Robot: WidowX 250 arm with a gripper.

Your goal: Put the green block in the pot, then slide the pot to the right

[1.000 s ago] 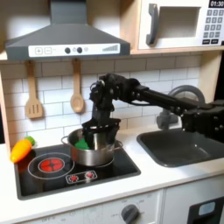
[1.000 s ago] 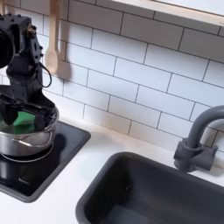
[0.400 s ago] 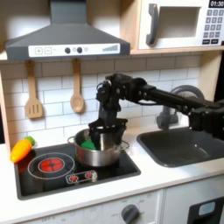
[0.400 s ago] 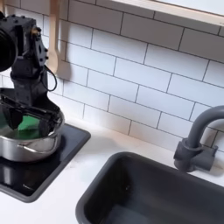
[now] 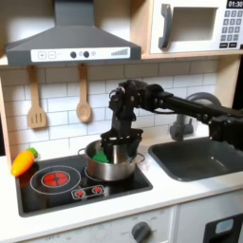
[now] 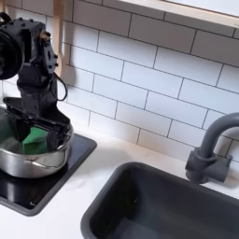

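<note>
Fingers of the gripper (image 5: pixel 113 144) reach down over the pot (image 5: pixel 111 163), wide open, not clamped on its rim. Just below and beside them, the green block (image 6: pixel 35 136) lies inside the pot, so the first half looks done. Sliding seems underway or about to begin; the pot sits on the hob's side toward the sink (image 5: pixel 195 158) in the first exterior view. Beyond the wrist, the dark arm bends up and back toward the first exterior view's right.
</note>
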